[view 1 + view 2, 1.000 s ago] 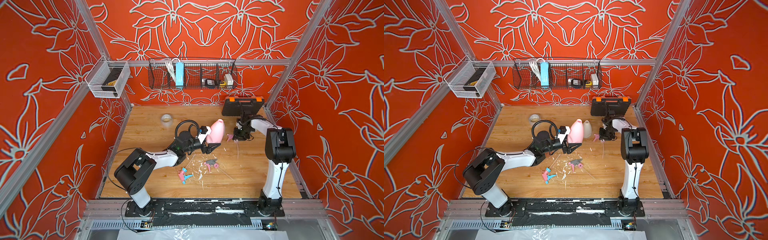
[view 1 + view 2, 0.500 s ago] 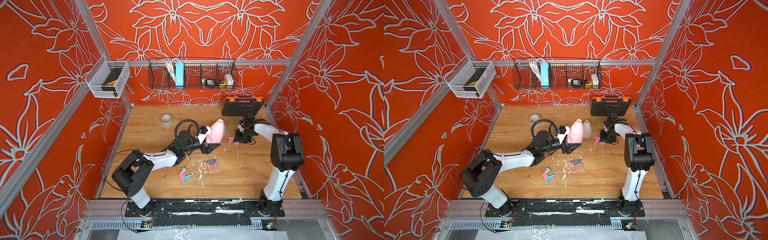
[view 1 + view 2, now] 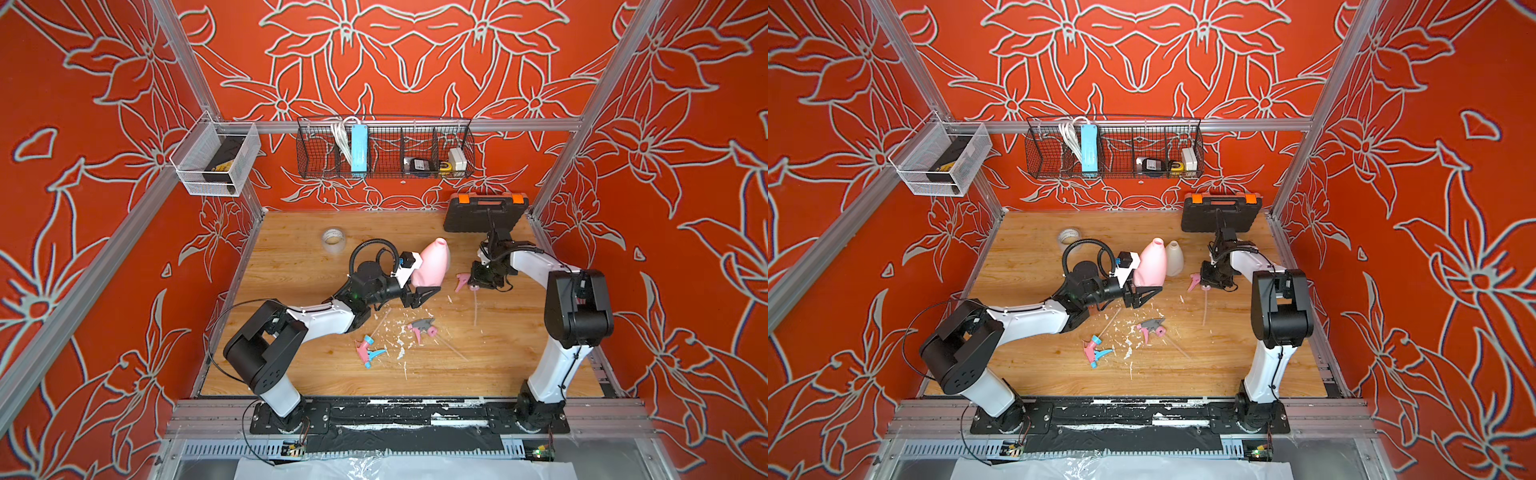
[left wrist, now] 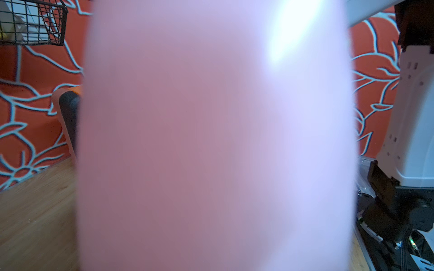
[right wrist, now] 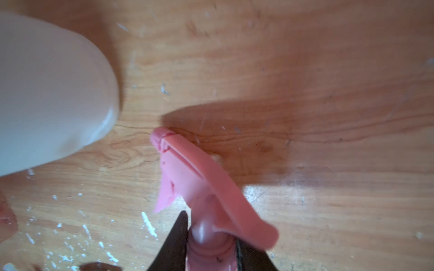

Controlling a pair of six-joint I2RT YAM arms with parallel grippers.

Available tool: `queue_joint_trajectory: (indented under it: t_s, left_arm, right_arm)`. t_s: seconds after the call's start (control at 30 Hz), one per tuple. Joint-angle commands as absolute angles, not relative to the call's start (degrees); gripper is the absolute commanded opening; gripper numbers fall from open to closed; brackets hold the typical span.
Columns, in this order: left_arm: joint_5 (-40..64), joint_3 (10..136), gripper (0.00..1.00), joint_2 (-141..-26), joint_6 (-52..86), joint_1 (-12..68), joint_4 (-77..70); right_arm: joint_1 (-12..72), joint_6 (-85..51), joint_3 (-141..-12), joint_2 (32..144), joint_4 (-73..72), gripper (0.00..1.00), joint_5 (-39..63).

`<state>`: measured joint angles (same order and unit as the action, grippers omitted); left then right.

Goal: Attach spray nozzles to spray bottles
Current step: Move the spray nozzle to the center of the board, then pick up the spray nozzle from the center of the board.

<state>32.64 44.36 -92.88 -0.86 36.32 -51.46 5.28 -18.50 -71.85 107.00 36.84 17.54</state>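
While clamping the pink bottle (image 3: 433, 262) at frame centre with the left gripper (image 3: 419, 286) and the all-pink nozzle (image 3: 462, 282) to its right with the right gripper (image 3: 478, 283), avoid bending the dip tube (image 3: 475, 309) through misalignment.

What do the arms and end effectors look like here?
The left arm and right arm have white shells and bulky black joint housings. A black hose loops at the left wrist; thin black cables trail both. The left end effector and right end effector have black tapered fingers.
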Motion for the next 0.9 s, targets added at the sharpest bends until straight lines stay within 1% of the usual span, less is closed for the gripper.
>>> queue_joint_trajectory:
  t_s: [0.0, 0.07, 0.17, 0.23, 0.33, 0.5, 0.63, 0.77, 0.87]
  left_arm:
    - [32.0, 43.1, 0.59, -89.8, -2.2, 36.0, -51.1]
    - [31.1, 42.1, 0.59, -88.8, -2.8, 36.0, -50.8]
    - [29.4, 41.1, 0.59, -87.2, -3.4, 35.9, -50.0]
    - [28.2, 40.5, 0.59, -86.1, -3.3, 35.5, -49.4]
    - [27.5, 39.6, 0.60, -84.7, -2.2, 34.3, -49.5]
    - [27.3, 39.5, 0.60, -83.7, -1.3, 32.6, -49.1]
    - [27.5, 39.4, 0.60, -83.4, -0.2, 31.5, -48.9]
    - [28.8, 39.2, 0.60, -83.6, 0.4, 31.3, -49.3]
    - [28.8, 38.9, 0.60, -84.0, 0.7, 31.3, -50.1]
  right_arm:
    - [5.6, -18.2, -70.5, 107.3, 36.3, 0.34, 17.1]
    - [5.7, -18.3, -70.7, 106.5, 37.6, 0.44, 17.0]
    - [6.4, -18.7, -70.5, 103.0, 39.7, 0.56, 15.7]
    - [7.9, -19.1, -69.7, 100.1, 40.6, 0.60, 15.1]
    - [12.7, -18.8, -68.0, 96.3, 40.6, 0.60, 15.1]
    - [23.3, -18.4, -63.9, 94.2, 35.1, 0.53, 19.8]
    - [26.8, -16.7, -61.2, 94.9, 31.8, 0.40, 25.2]
    - [29.3, -13.8, -60.4, 95.9, 33.2, 0.41, 26.6]
    - [30.6, -13.1, -59.2, 96.0, 33.5, 0.44, 25.1]
